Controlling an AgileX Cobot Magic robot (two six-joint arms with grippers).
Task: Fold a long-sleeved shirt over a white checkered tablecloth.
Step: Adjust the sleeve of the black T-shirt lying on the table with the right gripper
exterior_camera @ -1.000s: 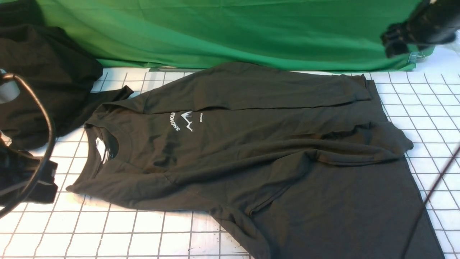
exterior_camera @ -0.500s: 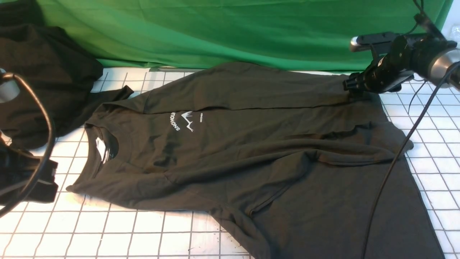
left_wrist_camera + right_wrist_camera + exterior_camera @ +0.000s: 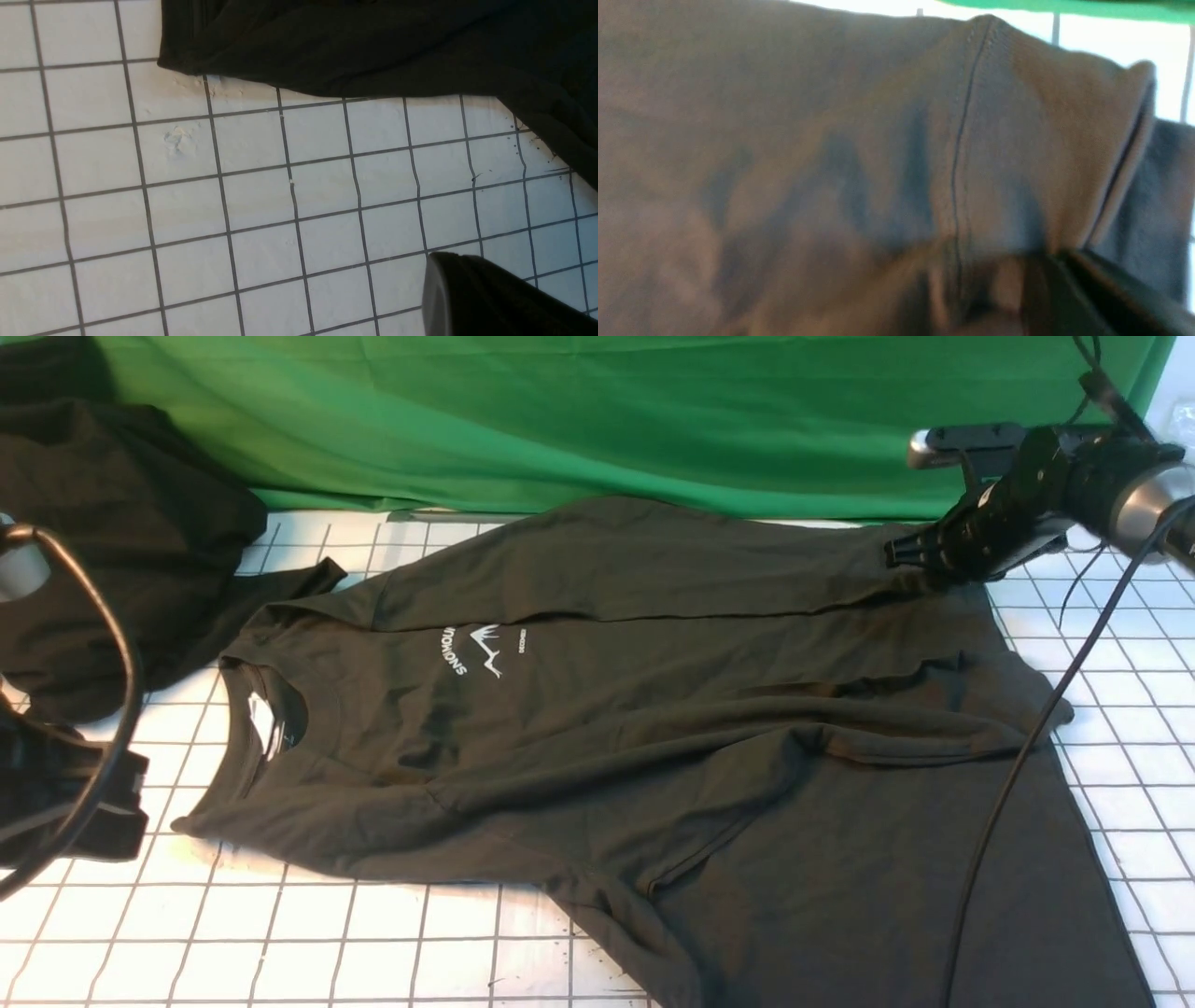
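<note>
Nearest, along the near edge of the wide white checkered tablecloth [image 3: 373,933]: bare squares and a few ink specks. At the near left edge: left gripper [image 3: 93,798], closed, nothing seen in it. Spread front-up across the middle, collar toward the left edge, hem toward the right: the large dark brown-black long-sleeved shirt [image 3: 653,737] with white chest logo. Both sleeves already laid over the body; body itself not yet folded. Toward the far right corner: right gripper [image 3: 907,555], closing on the far sleeve's cuff. Likely early to midway; sleeve tidying and body folds left.
</note>
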